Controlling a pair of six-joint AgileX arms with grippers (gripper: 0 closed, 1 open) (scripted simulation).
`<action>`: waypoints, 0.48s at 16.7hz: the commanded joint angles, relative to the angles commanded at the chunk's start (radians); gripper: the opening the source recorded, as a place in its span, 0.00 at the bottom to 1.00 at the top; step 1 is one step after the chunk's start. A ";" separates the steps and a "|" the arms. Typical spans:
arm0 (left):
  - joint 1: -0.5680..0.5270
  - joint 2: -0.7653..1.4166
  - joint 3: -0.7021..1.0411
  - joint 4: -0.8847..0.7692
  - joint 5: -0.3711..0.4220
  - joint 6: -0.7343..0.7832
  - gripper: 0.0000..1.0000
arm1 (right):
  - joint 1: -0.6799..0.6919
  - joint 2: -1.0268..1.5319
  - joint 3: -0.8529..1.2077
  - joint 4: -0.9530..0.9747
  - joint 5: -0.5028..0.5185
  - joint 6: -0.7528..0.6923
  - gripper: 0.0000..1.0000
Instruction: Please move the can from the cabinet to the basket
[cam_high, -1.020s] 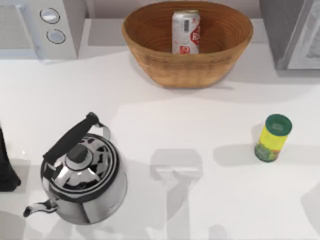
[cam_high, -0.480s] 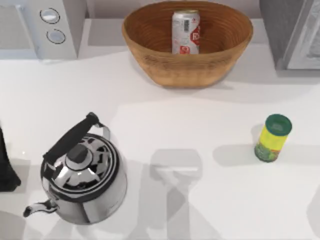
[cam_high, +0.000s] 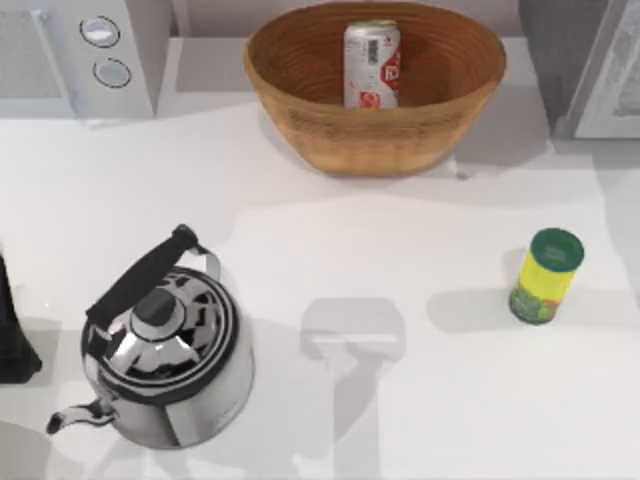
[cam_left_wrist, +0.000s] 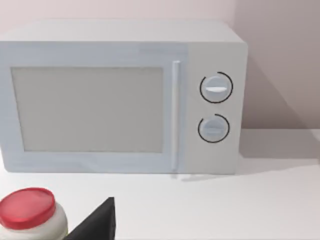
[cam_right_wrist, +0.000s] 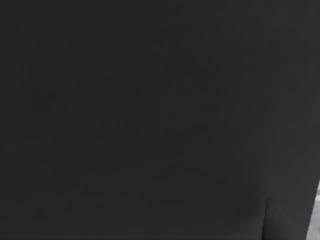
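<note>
Silver-white can (cam_high: 372, 64) stands upright inside the wicker basket (cam_high: 300, 80) at 12 o'clock — transfer looks done. Cabinet (cam_high: 585, 60) sits at 1 o'clock, well apart. Left arm (cam_high: 12, 340) parked at 9 o'clock; finger state on either gripper — cannot tell. Right wrist view is dark.

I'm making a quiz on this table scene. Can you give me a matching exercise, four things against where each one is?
Things:
1. can
2. kettle
3. jar
4. microwave

Places:
A. back left corner of the table
B. upright inside the basket
C. front left of the table
D. right side of the table, in front of the cabinet

Pairs: 1-B, 2-C, 3-D, 4-A
</note>
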 joint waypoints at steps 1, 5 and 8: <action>0.000 0.000 0.000 0.000 0.000 0.000 1.00 | 0.083 -0.006 -0.006 -0.002 0.083 0.000 1.00; 0.000 0.000 0.000 0.000 0.000 0.000 1.00 | 0.320 -0.030 -0.031 -0.008 0.319 -0.001 1.00; 0.000 0.000 0.000 0.000 0.000 0.000 1.00 | 0.387 -0.039 -0.041 -0.009 0.386 -0.002 1.00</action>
